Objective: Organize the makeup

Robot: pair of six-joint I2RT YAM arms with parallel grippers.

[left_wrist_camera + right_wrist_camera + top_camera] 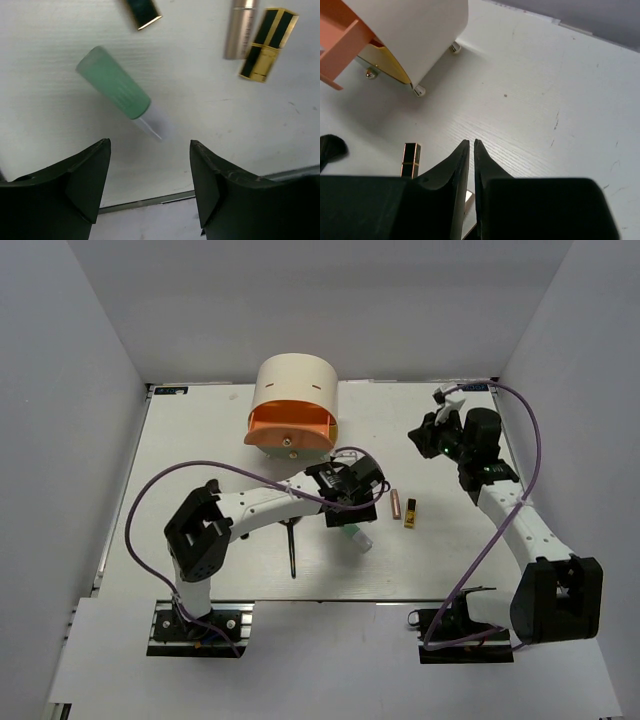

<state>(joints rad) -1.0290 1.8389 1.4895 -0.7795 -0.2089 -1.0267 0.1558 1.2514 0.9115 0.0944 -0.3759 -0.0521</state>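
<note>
Middle of the desk (200, 450): the left fingers (89, 172) hang spread wide with nothing between them. The left wrist camera gives the best look underneath. There the mint-green tube (114, 82) lies flat on a slant, green body up and left, white cap aimed down toward the gap between the fingers. From above, the same tube runs far-left to near-right with the cap at the near-right end, just near of that arm's wrist. No print on it can be read.

To its right, the rose-gold tube (241, 30) and a black-and-gold lipstick (267, 45) lie side by side, close but apart. From above, both have their long axes running near to far. The wrist camera also catches a second lipstick (142, 12) at its top edge, one I can't find from overhead. The overhead view shows the thin black stick brush (291, 550), left of the green tube, long axis near to far.

Far right, the right fingers (461, 162) are pinched almost together, just a slit, with nothing seen in them. Their camera looks past a lipstick lying flat to the round cream box (415, 35). It picks out the box's small feet, the orange drawer (335, 45) sticking out and a yellow drawer (387, 62) beneath it.
</note>
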